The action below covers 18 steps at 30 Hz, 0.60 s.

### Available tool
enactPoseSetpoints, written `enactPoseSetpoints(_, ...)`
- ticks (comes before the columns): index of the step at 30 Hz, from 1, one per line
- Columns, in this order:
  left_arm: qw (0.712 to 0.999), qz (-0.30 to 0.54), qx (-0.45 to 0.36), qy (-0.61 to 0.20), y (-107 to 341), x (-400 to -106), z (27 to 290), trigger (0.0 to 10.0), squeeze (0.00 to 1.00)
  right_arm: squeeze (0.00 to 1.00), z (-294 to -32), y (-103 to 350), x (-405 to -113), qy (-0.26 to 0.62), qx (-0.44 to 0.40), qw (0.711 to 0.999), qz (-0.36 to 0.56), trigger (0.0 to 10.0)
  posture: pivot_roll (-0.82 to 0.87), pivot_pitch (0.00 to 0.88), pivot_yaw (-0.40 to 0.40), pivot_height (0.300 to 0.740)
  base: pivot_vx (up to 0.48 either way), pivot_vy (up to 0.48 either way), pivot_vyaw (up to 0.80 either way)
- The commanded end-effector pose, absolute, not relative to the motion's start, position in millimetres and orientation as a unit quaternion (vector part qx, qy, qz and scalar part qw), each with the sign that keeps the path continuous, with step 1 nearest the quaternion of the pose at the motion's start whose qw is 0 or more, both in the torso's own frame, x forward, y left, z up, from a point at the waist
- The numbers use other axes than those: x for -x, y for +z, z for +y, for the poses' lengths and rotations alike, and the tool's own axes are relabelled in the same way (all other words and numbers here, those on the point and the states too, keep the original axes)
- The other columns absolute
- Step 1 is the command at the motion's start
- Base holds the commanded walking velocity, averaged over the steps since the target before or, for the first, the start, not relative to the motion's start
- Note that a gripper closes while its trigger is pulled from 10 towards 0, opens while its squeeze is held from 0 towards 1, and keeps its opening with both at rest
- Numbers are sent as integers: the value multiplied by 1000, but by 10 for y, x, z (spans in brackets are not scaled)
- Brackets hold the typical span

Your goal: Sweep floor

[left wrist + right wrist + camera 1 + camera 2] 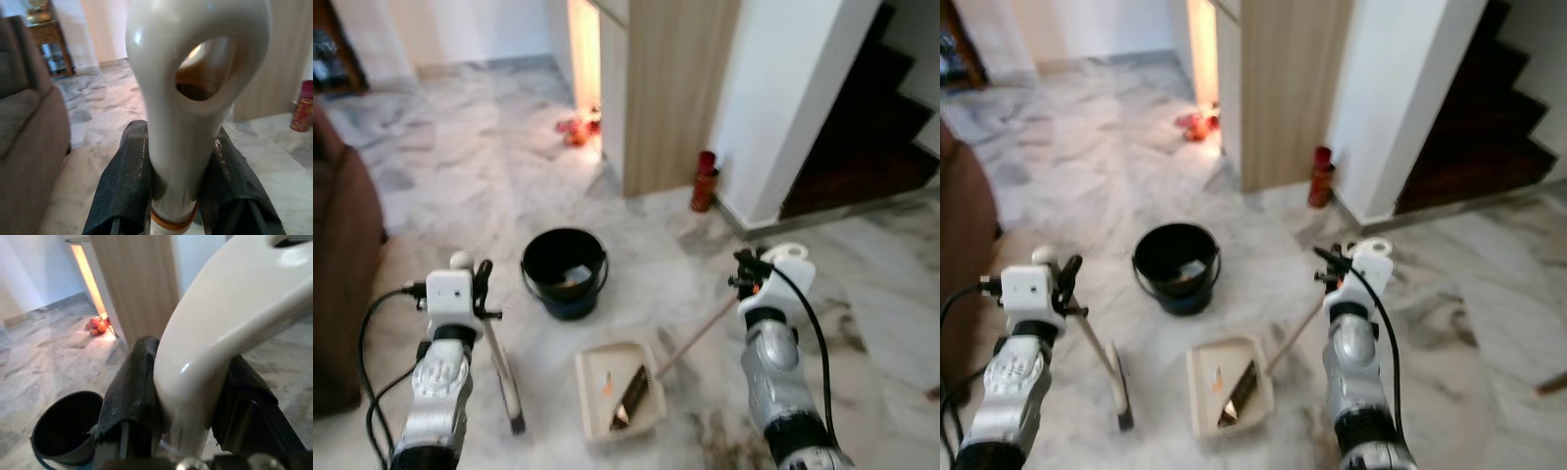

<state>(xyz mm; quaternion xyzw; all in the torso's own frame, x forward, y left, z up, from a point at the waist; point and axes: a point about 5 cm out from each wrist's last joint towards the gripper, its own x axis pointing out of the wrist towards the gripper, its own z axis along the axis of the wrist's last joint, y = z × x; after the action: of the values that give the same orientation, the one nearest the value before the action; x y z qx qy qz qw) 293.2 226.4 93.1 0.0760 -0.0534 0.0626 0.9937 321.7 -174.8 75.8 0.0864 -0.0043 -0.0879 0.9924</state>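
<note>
Collecting stage, by the look of it: left gripper (481, 289) clamped on broom handle (195, 98), right gripper (744, 269) clamped on dustpan (617, 392) handle, pan flat beside black bucket (564, 269), likely tipping in next.

Slanted broom (505, 377) beside cream dustpan (619, 390) holding seemingly orange scraps.

Two ribbed silver metal forearms (438, 392) end in boxy white wrist housings (450, 291). Looping black cables (372, 338) trail behind each matte black two-fingered claw (178, 178); the claw fingers (129, 396) look rubbery, faintly textured.
</note>
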Motion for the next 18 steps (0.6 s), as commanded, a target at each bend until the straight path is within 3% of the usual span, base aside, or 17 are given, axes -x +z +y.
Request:
enactPoseSetpoints(1,992,-73,-79,63,1035,-2970,2255,10000,0,0,-1753,851,-3262,-86,-88,992,-22,10000,91,0,-31,740,0,0,0)
enactPoseSetpoints(5,992,-69,-80,64,1027,-2974,2261,10000,0,0,-1755,845,-3267,-85,-92,992,-19,10000,92,0,-30,740,63,0,0)
enactPoseSetpoints(13,992,-66,-81,66,1022,-2975,2265,10000,0,0,-1739,851,-3271,-79,-89,993,-20,10000,92,0,-31,740,338,0,0)
enactPoseSetpoints(18,992,-63,-82,68,1013,-2967,2272,10000,0,0,-1725,844,-3271,-76,-95,992,-17,10000,95,0,-33,740,355,0,326)
